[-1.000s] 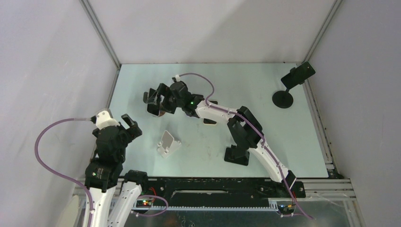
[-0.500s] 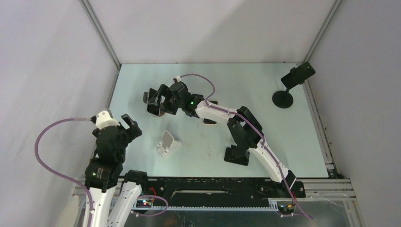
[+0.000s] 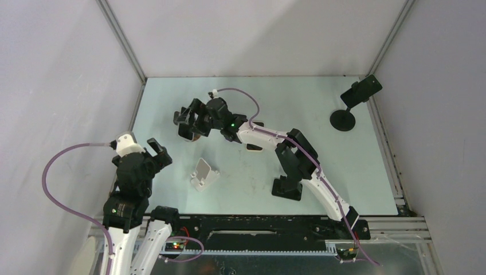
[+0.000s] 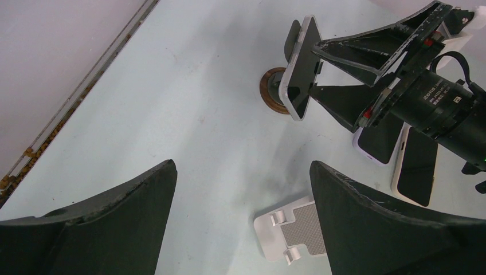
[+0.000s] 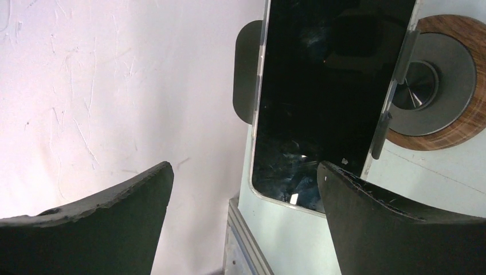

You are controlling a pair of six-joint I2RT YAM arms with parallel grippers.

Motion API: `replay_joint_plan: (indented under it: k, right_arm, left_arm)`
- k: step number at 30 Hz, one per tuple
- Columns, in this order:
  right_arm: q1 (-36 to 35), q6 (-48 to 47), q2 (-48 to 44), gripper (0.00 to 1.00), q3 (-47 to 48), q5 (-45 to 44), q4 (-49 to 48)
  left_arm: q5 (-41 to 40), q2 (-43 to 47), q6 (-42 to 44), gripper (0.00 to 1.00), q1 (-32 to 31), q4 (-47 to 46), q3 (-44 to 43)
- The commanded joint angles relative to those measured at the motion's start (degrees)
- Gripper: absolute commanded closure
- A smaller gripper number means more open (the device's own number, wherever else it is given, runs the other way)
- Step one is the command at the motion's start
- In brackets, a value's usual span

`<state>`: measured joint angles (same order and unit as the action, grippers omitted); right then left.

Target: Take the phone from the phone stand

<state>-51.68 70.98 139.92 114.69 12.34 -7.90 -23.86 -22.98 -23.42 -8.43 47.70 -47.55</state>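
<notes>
A black-screened phone [image 5: 332, 86] stands clamped upright in a phone stand with a round wood-rimmed base [image 5: 453, 86] at the table's left middle; both also show in the left wrist view, the phone [image 4: 301, 69] above the base [image 4: 269, 91]. My right gripper [image 5: 243, 169] is open, its fingertips [image 4: 321, 48] right at the phone's face, one in front of the screen's lower part, the other out past a long edge, holding nothing. In the top view it sits over the phone [image 3: 183, 127]. My left gripper [image 4: 242, 169] is open and empty, near the front left [image 3: 155, 150].
A white folding stand [image 3: 204, 174] lies empty in front of the phone. Two phones [image 4: 381, 140] [image 4: 418, 169] lie flat under the right arm. A black stand holding another phone [image 3: 360, 91] is at the far right corner. The left wall rail [image 4: 80, 91] runs close by.
My right gripper has shifted slightly toward the phone and its fingers are as wide apart as before. The left arm has not moved.
</notes>
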Motion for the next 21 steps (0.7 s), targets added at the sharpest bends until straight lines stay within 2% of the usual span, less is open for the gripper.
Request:
replay_joint_plan:
  k: [1, 10, 21]
  right_arm:
    - [-0.2, 0.3, -0.4, 0.01, -0.4, 0.3, -2.8]
    - [-0.5, -4.7, -7.2, 0.01, -5.8, -9.9, 4.1]
    - [-0.3, -0.8, -4.0, 0.01, -4.4, -5.1, -0.8]
  left_arm:
    - [-0.8, 0.2, 1.1, 0.07, 0.3, -2.0, 0.8]
    - [-0.7, 0.2, 1.1, 0.07, 0.4, -2.0, 0.8]
    - [-1.1, 0.5, 1.1, 0.06, 0.4, -1.8, 0.8]
